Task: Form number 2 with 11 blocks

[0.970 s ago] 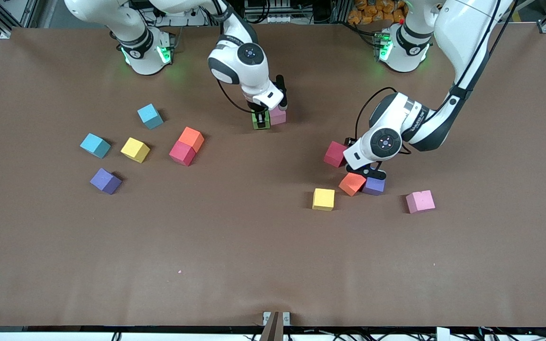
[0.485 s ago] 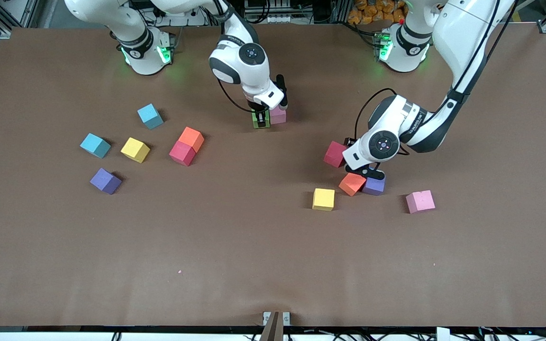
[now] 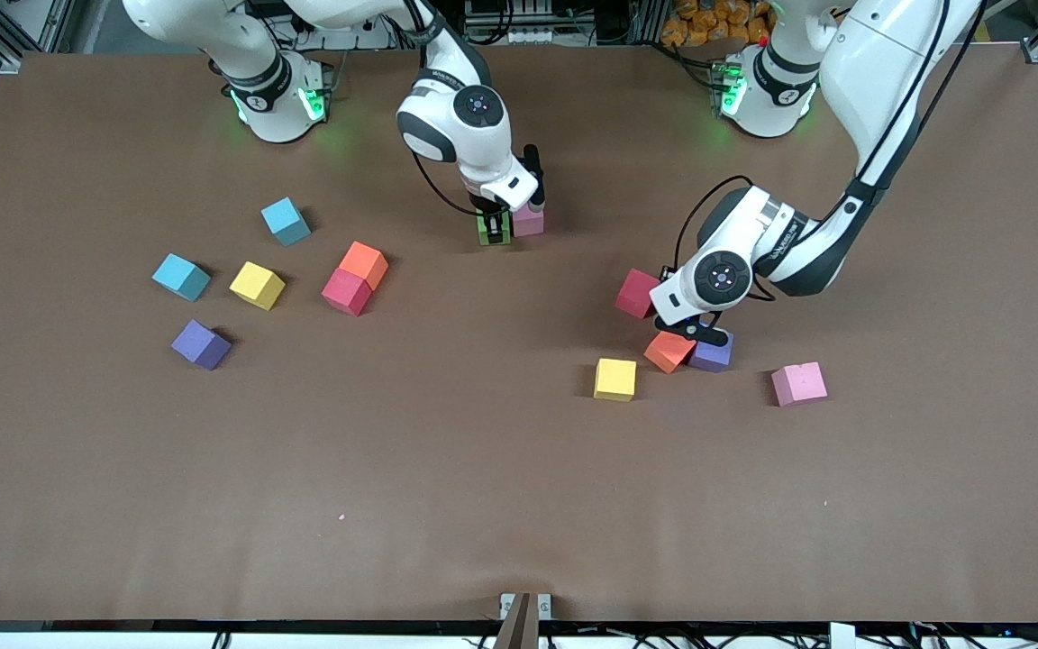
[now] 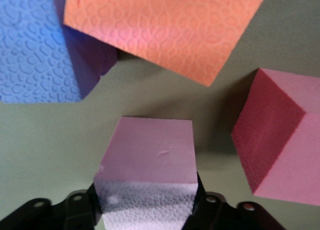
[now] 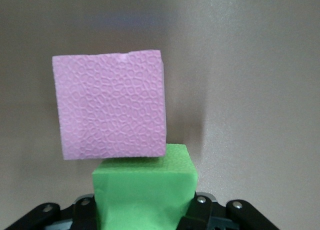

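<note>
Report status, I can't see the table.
Left gripper closing on pink cube. Right gripper shut on green cube, beside second pink. Orange cube, purple cube crowd left.

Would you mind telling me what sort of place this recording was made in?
Most likely a robotics lab. Two white robot arms stand on a brown-covered table framed by aluminium rails, with cables and equipment crowded along the edge by their bases, and coloured foam cubes scattered for a practice task.
</note>
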Tool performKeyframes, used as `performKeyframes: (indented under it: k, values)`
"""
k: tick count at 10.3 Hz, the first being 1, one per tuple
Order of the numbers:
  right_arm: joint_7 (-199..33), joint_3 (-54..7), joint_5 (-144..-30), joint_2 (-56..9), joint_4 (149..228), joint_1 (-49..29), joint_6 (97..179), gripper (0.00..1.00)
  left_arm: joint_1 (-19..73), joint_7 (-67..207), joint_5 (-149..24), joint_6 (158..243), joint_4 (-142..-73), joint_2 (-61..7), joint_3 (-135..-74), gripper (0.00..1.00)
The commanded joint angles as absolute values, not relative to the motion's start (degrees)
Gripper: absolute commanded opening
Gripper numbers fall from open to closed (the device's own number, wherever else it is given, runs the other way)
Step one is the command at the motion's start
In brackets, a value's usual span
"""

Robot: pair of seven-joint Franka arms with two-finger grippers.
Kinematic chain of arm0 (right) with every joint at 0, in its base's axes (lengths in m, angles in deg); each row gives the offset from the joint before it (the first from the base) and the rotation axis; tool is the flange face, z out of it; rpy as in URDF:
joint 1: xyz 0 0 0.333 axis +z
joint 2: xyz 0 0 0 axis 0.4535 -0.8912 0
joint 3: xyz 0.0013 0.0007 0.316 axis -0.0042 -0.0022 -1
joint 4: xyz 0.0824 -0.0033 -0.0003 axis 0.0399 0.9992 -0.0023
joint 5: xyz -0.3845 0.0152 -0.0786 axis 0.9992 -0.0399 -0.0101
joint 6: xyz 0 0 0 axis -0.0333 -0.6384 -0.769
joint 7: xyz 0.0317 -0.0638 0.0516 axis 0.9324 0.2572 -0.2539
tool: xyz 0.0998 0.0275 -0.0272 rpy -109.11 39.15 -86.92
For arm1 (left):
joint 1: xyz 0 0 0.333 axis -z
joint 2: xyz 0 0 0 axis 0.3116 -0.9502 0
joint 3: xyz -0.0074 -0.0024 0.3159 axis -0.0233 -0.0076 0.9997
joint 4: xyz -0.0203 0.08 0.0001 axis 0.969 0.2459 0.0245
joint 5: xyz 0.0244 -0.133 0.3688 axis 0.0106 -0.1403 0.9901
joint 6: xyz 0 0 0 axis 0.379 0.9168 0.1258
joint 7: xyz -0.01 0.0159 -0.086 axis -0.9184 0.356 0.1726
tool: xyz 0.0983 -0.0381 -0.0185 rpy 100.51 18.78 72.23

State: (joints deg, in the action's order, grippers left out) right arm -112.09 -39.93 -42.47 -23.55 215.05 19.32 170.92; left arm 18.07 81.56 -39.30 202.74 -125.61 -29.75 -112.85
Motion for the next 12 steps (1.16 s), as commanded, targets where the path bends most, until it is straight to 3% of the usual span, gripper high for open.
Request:
performKeyframes:
  k: [1,2,5,8,9,11,12]
  values:
    - [-110.43,-39.28,-41.35,-23.72,214.99,20.49,170.94,0.42,17.54,80.81,-37.96,202.97,-124.68,-30.32,-113.33,0.36]
    - [-110.35,-39.28,-41.35,-23.72,215.08,20.58,170.86,0.43,17.45,80.81,-38.05,202.88,-124.59,-29.97,-113.41,0.29]
    - [-110.35,-39.37,-41.43,-23.46,215.08,21.11,170.33,0.43,17.45,81.69,-39.1,198.34,-121.7,-27.52,-113.59,0.23]
    - [-110.35,-39.37,-41.43,-23.55,215.08,21.37,170.33,0.45,16.23,81.95,-45.77,196.82,-120.55,-25.06,-113.5,0.24]
    - [-110.35,-39.37,-41.43,-23.72,215.08,21.46,170.42,0.5,16.14,83.09,-47.7,196.47,-120.2,-24.79,-113.5,0.23]
    - [-110.26,-39.28,-41.43,-23.72,214.99,21.28,170.5,0.88,16.92,92.53,-49.3,196.2,-119.5,-24.43,-114.46,0.15]
    - [-110.34,-39.28,-41.52,-23.72,214.99,21.11,170.5,1.0,16.84,99.29,-49.3,196.2,-119.23,-24.43,-116.21,0.13]
